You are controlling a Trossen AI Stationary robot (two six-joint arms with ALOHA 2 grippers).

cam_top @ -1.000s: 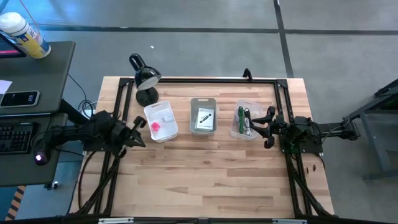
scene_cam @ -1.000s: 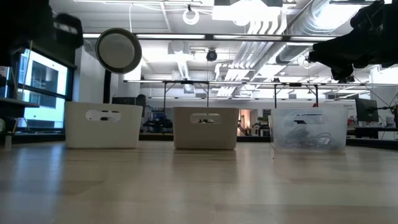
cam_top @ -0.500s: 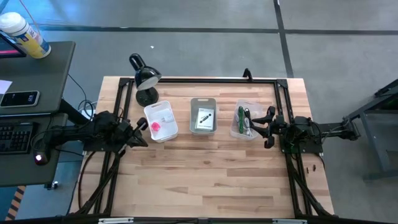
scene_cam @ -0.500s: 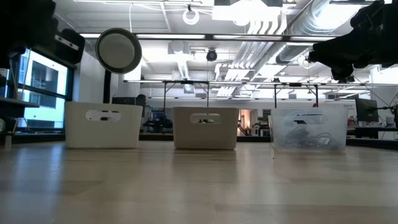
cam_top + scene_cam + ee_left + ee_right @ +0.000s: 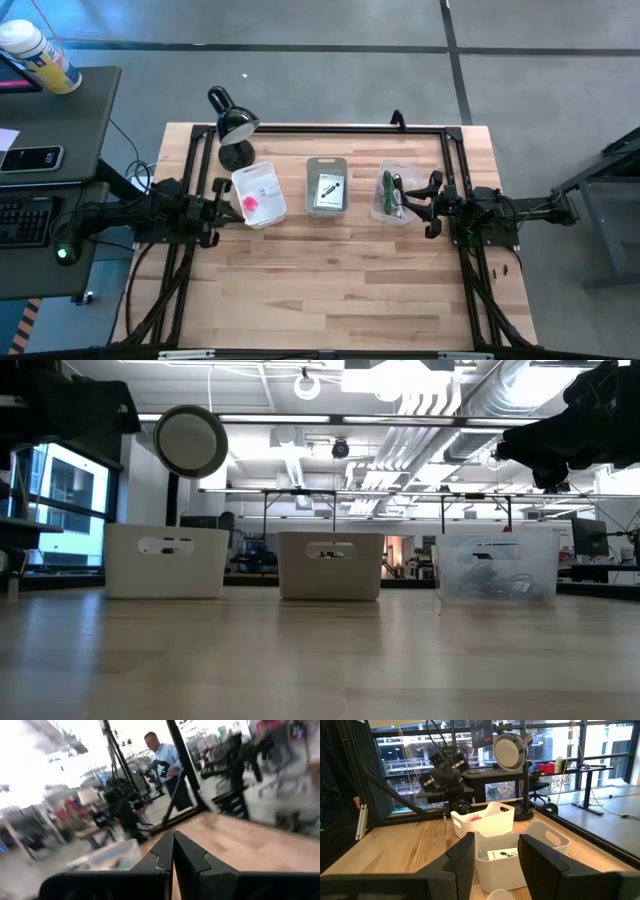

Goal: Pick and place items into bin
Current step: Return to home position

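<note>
While our left jaws sit pressed together and our right jaws hang spread, both empty, the white packet [image 5: 327, 191] lies in the grey bin [image 5: 326, 161] between them; we judge it light, stiff and slick, best pinched across its short edges

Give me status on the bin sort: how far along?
Done: no items lie loose on the table; a white packet lies in the grey bin, a pink cube in the white bin, green cords in the clear bin. In hand: nothing; left hand shut, right hand open, both at the table's sides. Left: apparently no picking.
</note>
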